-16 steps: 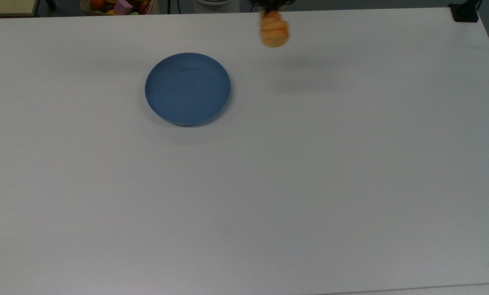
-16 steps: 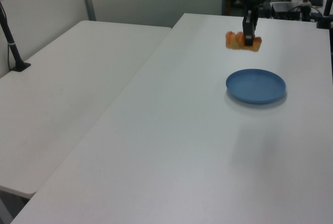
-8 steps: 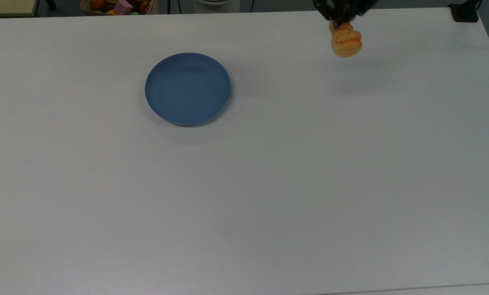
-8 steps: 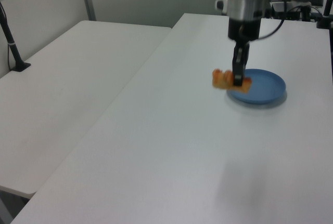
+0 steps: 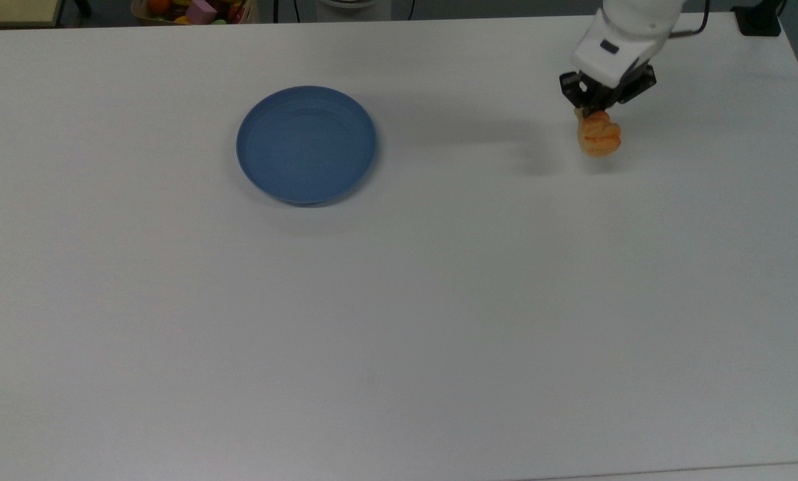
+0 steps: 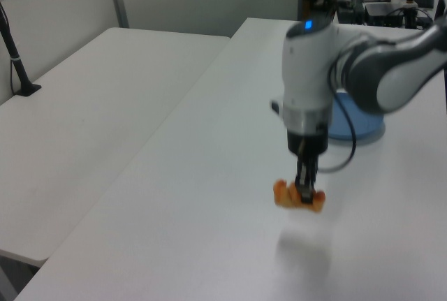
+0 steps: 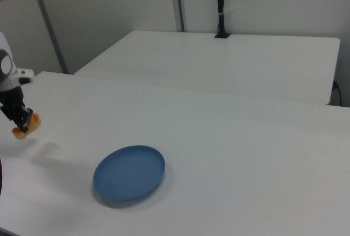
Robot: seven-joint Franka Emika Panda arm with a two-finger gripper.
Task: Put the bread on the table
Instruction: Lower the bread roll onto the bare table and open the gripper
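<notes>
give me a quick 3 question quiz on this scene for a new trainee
1. True or false: the bread lies on the blue plate.
2. What does the gripper hold?
3. In the top view, the bread is on which side of the plate: A) left, B) right?

Key:
1. False: it hangs just above the table, clear of the empty plate, with its shadow beneath.
2. The bread, clamped between its fingers.
3. B.
</notes>
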